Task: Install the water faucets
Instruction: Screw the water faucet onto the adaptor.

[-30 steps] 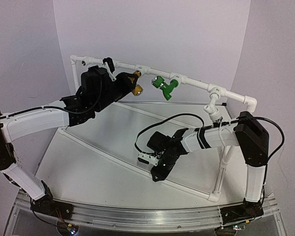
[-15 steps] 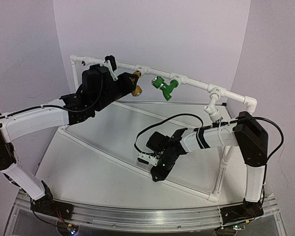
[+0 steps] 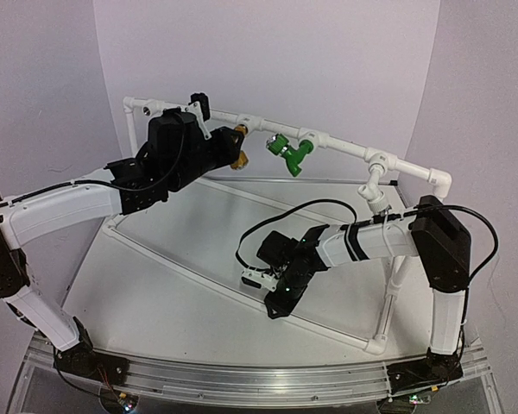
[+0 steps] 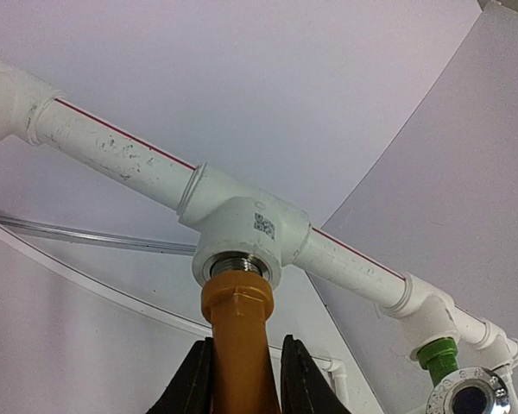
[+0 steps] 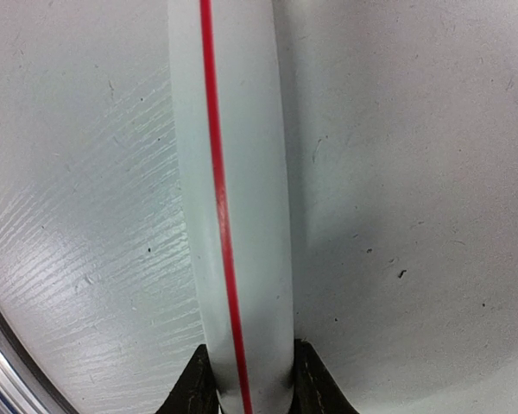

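Left tool (image 4: 239, 379) pinching orange faucet (image 4: 237, 332); I am threading it straight into tee socket (image 4: 238, 262) at 12 o'clock. Right tool (image 5: 246, 379) clamping frame pipe (image 5: 229, 172).

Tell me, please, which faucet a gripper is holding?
The yellow-orange faucet, clamped in the left gripper beneath the white tee fitting. The green faucet hangs from the top pipe ungripped; the right gripper holds a frame pipe.
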Tool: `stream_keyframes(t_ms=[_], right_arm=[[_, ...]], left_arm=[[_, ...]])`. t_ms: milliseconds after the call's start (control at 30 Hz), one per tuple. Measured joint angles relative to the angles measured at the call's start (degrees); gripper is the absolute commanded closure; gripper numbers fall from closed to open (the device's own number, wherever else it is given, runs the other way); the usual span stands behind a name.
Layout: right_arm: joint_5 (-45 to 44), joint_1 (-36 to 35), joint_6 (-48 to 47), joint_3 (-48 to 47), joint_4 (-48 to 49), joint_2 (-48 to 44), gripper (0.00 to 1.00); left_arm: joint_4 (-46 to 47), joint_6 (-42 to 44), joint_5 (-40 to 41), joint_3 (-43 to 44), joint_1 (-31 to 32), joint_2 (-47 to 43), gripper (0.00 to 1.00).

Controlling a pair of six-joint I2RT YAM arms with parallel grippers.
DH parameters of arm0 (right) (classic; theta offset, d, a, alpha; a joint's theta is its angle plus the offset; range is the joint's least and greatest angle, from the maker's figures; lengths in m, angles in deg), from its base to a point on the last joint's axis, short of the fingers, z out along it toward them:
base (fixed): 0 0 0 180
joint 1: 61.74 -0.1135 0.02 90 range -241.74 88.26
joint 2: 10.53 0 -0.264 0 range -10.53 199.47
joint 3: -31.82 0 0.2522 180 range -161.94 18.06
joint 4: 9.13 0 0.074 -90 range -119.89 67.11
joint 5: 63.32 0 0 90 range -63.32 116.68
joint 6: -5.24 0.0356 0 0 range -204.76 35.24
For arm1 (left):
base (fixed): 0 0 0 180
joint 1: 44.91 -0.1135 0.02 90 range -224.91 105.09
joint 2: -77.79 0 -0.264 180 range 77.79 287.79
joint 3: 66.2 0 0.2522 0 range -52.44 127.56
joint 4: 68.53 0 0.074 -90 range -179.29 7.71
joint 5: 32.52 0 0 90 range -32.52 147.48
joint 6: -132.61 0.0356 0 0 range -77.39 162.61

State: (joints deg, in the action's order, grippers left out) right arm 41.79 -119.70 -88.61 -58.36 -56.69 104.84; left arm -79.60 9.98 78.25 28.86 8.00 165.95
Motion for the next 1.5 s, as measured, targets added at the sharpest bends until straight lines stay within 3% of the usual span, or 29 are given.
stream_keyframes(t_ms=[1500], right_arm=[[-0.8, -0.2, -0.5, -0.5, -0.6, 0.4, 1.00]], left_arm=[[-10.5, 18.8, 0.3, 6.6, 0.3, 1.6, 1.00]])
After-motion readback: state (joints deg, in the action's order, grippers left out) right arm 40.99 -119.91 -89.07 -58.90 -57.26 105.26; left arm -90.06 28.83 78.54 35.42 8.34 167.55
